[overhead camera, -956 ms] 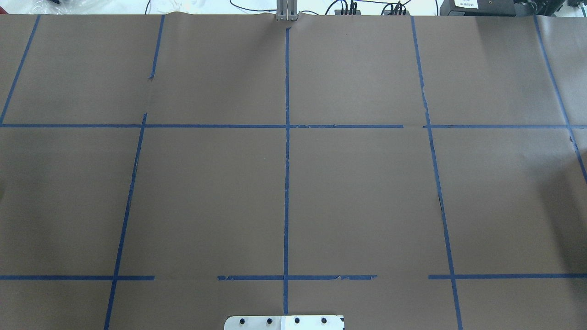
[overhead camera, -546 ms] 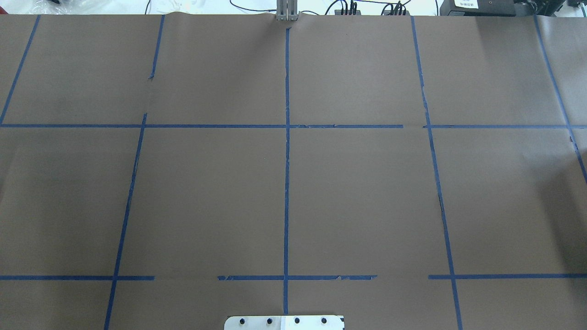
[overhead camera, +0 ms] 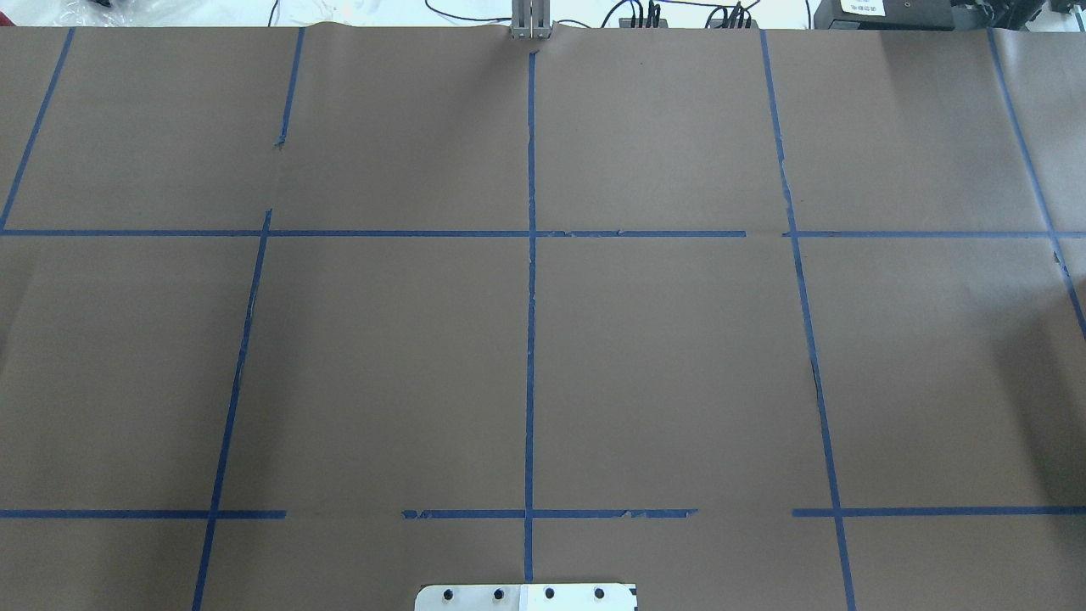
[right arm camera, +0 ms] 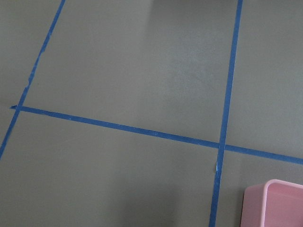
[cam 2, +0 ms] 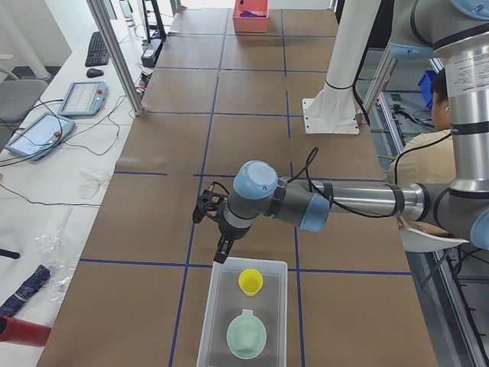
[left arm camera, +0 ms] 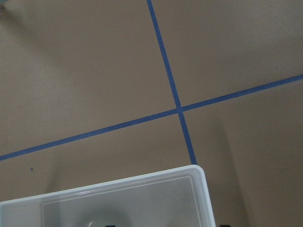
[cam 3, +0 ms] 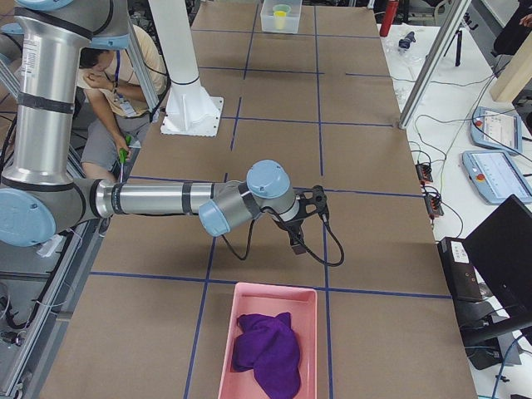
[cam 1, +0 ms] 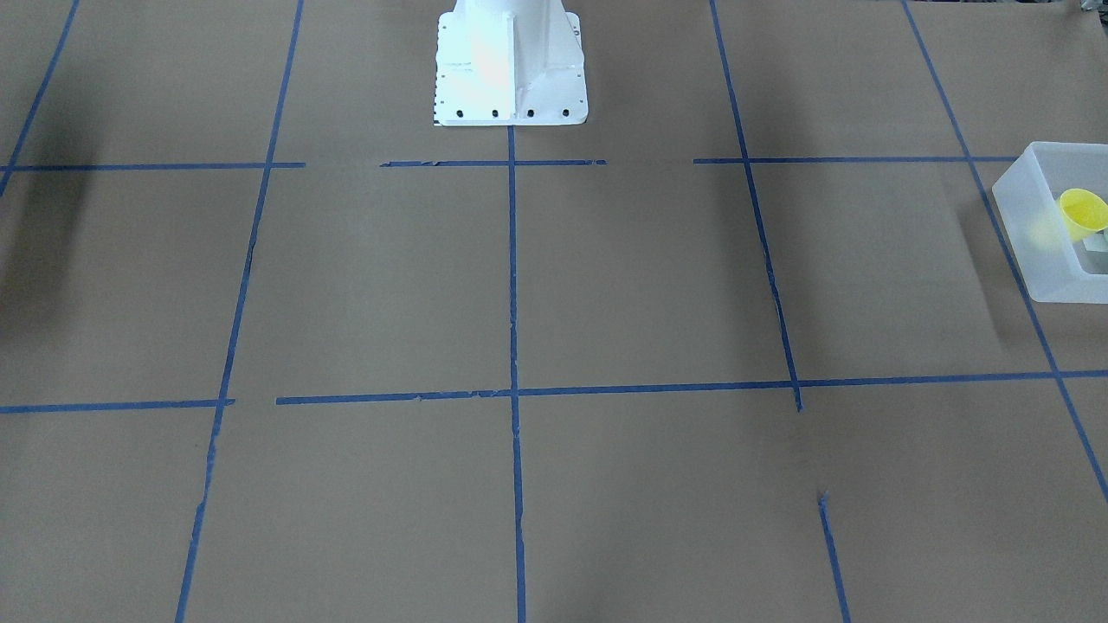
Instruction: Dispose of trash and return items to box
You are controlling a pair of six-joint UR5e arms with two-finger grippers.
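The frosted-white box (cam 2: 216,330) stands at the table's left end. In it are the yellow cup (cam 2: 250,281) and the mint-green bowl (cam 2: 246,335). The box (cam 1: 1030,227) and the cup (cam 1: 1082,212) also show in the front-facing view. The box's corner (left arm camera: 156,189) fills the bottom of the left wrist view. My left gripper (cam 2: 222,251) hangs just beyond the box's far rim; it is open. My right gripper (cam 3: 298,241) hangs over bare table just short of the pink bin (cam 3: 268,299); I cannot tell its state. Both are outside the overhead view.
The pink bin holds a purple cloth (cam 3: 266,351); its corner (right arm camera: 272,203) shows in the right wrist view. The robot's white base (cam 1: 509,65) stands at the table's near middle. A person (cam 3: 116,71) sits behind the robot. Blue tape lines cross the brown table.
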